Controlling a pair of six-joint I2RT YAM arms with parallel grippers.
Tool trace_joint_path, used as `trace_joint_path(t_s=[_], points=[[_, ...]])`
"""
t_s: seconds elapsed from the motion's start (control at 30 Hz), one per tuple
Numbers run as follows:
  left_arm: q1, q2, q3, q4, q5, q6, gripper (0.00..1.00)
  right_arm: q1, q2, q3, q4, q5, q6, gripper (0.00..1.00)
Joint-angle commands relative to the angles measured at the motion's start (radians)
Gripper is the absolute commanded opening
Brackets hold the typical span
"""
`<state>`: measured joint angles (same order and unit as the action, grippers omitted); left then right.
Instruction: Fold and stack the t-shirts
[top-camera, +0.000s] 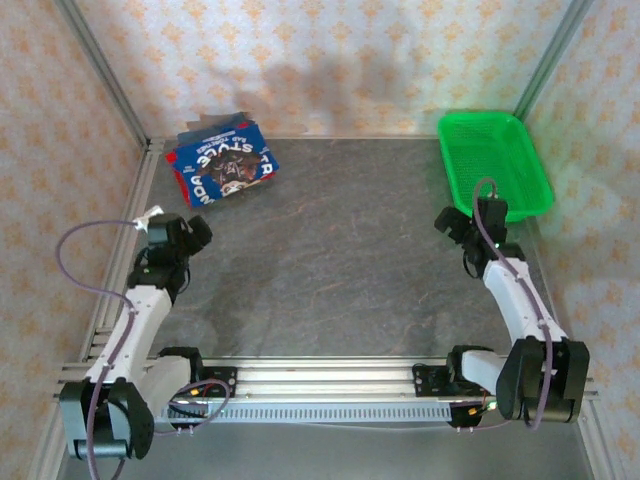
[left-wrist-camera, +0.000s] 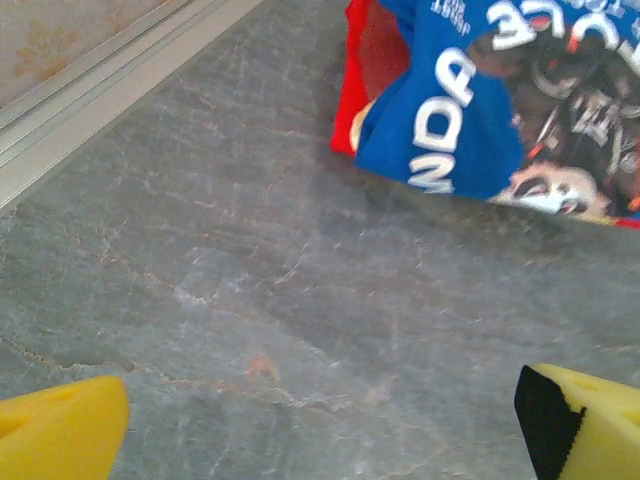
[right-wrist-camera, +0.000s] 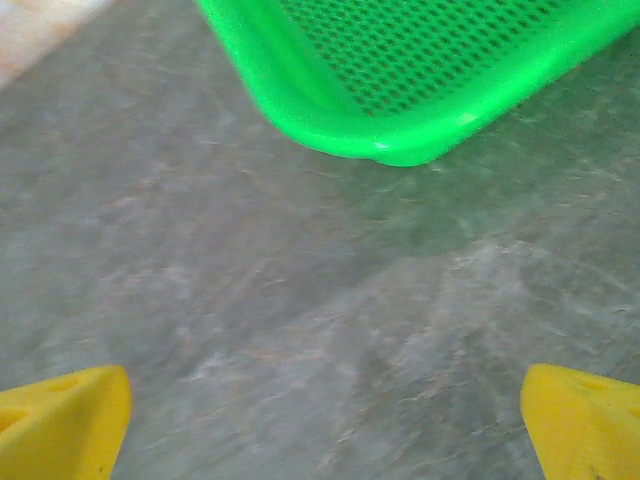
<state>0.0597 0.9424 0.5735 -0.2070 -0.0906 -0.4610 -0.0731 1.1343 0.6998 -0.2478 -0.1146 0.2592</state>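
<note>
**Top external view.** Grey, stone-patterned worktop between patterned walls. Folded t-shirts stacked at the far-left corner of the worktop. Royal-blue t-shirt uppermost, white lettering and dark graphic facing up, with a red edge along its left side. Green mesh basket at the far-right corner, well apart from the stack. Left arm extended along the left edge, left fingers near the stack on its near side, clear of the cloth. Right arm extended along the right edge, right fingers just beside the basket's near-left corner. Spread of either pair too small to read from this height.

**Left wrist view.** Left fingers, yellow, spread wide, one tip at each lower corner of the frame, bare worktop between them and nothing pinched. Blue t-shirt at upper right, lettering upside down, lying on the worktop. Red t-shirt showing beneath the blue one's folded edge. Aluminium rail crossing the upper left along the worktop's edge.

**Right wrist view.** Right fingers, yellow, spread wide at the lower corners, holding nothing. Grey worktop between and ahead of them. Rounded corner of the basket's rim at upper centre, resting on the worktop, apart from both tips, mesh floor visible behind it.
</note>
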Motion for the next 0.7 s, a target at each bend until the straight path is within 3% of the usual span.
trace_joint_path(t_s=[0.0,0.07,0.13,0.37,0.4,0.47,0.53,0.6,0.67], points=[[-0.031,-0.003,-0.124,0.319,-0.119,0.122,1.0,-0.002,-0.004,-0.145,0.312,0.173,-0.056,0.99],[-0.049,0.023,-0.188,0.471,-0.135,0.172,1.0,-0.003,-0.01,-0.238,0.449,0.207,-0.058,0.99],[-0.048,0.072,-0.18,0.511,-0.146,0.226,1.0,-0.003,-0.007,-0.302,0.545,0.243,-0.057,0.99],[-0.057,0.331,-0.203,0.803,-0.117,0.296,1.0,-0.002,0.138,-0.405,0.98,0.185,-0.09,0.99],[-0.058,0.337,-0.18,0.769,-0.117,0.323,1.0,-0.002,0.161,-0.384,0.984,0.175,-0.115,0.99],[-0.058,0.379,-0.2,0.893,-0.106,0.366,1.0,-0.002,0.192,-0.36,0.984,0.168,-0.16,0.99],[-0.059,0.461,-0.185,0.924,-0.065,0.386,1.0,-0.002,0.281,-0.366,1.104,0.173,-0.17,0.99],[-0.077,0.542,-0.172,0.98,-0.05,0.415,1.0,0.026,0.275,-0.321,0.996,0.186,-0.199,0.99],[-0.085,0.54,-0.175,0.979,-0.048,0.421,1.0,0.039,0.311,-0.345,1.092,0.195,-0.215,0.99]])
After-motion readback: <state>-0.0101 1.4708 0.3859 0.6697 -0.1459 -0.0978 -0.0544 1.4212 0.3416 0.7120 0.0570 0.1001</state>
